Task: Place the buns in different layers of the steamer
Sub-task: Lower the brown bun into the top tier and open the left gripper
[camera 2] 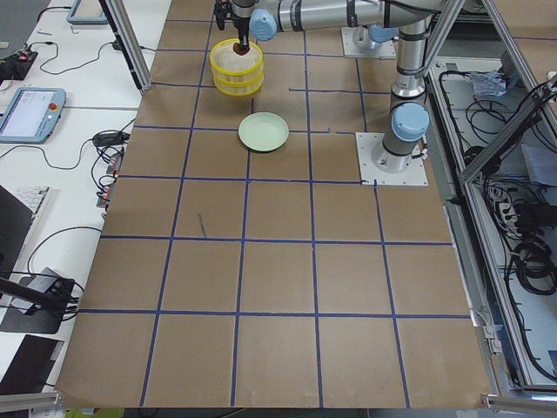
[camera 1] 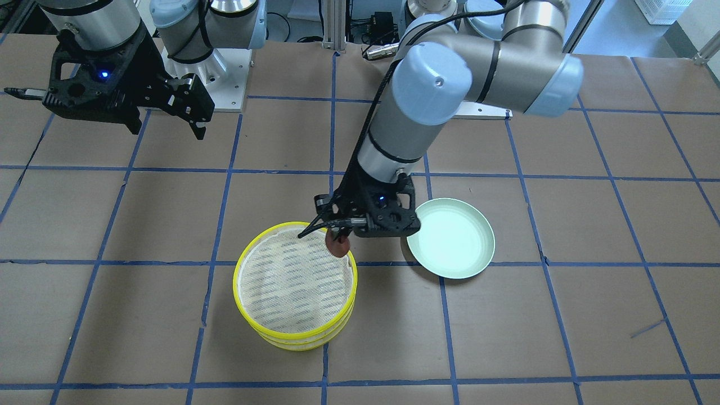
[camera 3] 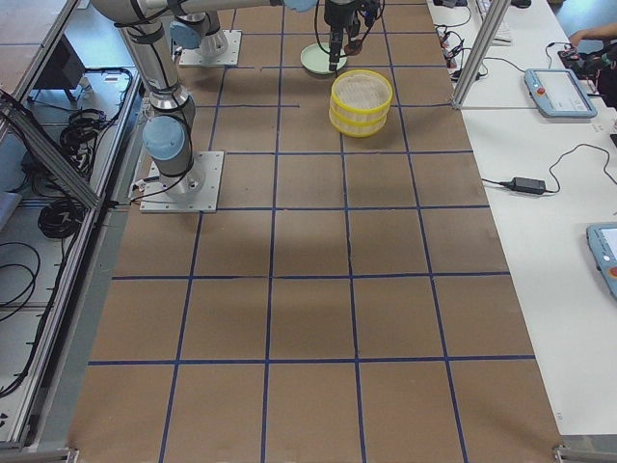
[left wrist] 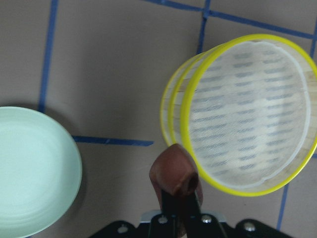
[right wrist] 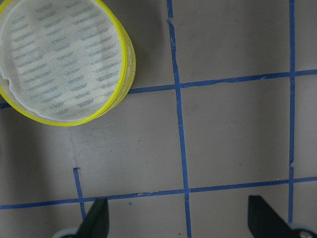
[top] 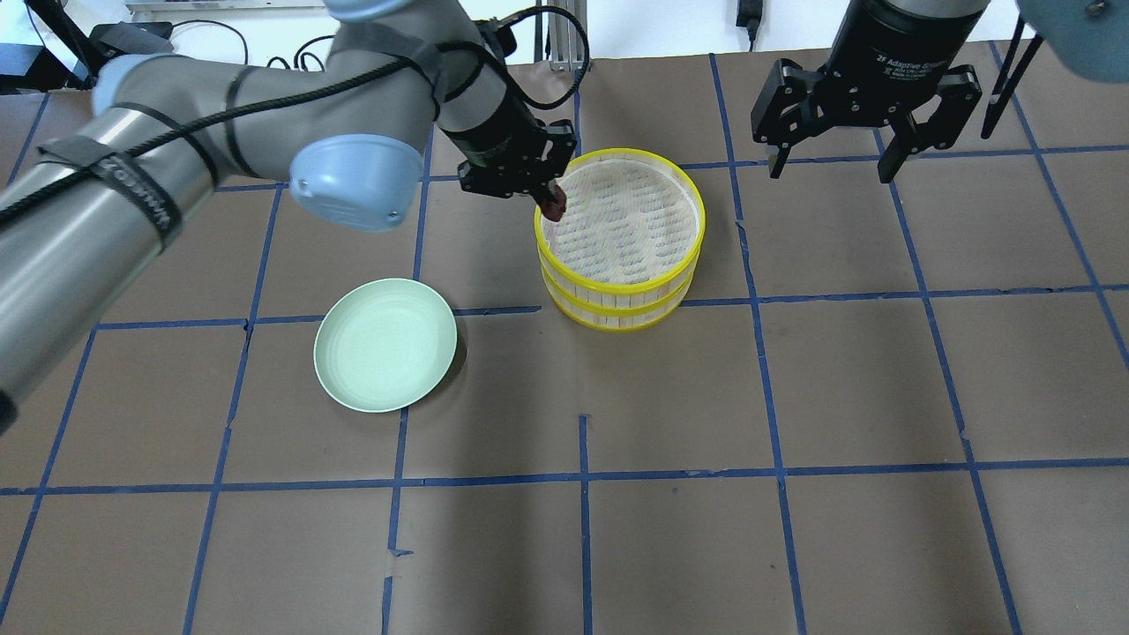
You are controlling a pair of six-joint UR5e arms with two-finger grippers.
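The left gripper [top: 550,197] is being held clamped on the dark bun [left wrist: 172,171], arm outstretched; the right gripper [top: 829,168] is being held raised, fingers spread.

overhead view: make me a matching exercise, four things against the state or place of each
1 dark reddish-brown oval bun
2 pale green round plate
3 yellow-rimmed mesh steamer trays
4 right gripper

a open, holding nothing
b stacked one on the other
c gripped by the left gripper
d beside the stack, nothing on it

Pairs: 1-c, 2-d, 3-b, 4-a

reddish-brown bun [camera 1: 338,246], yellow-rimmed steamer trays [camera 1: 292,284], green plate [camera 1: 455,242], blue-gridded brown table [camera 1: 562,315]
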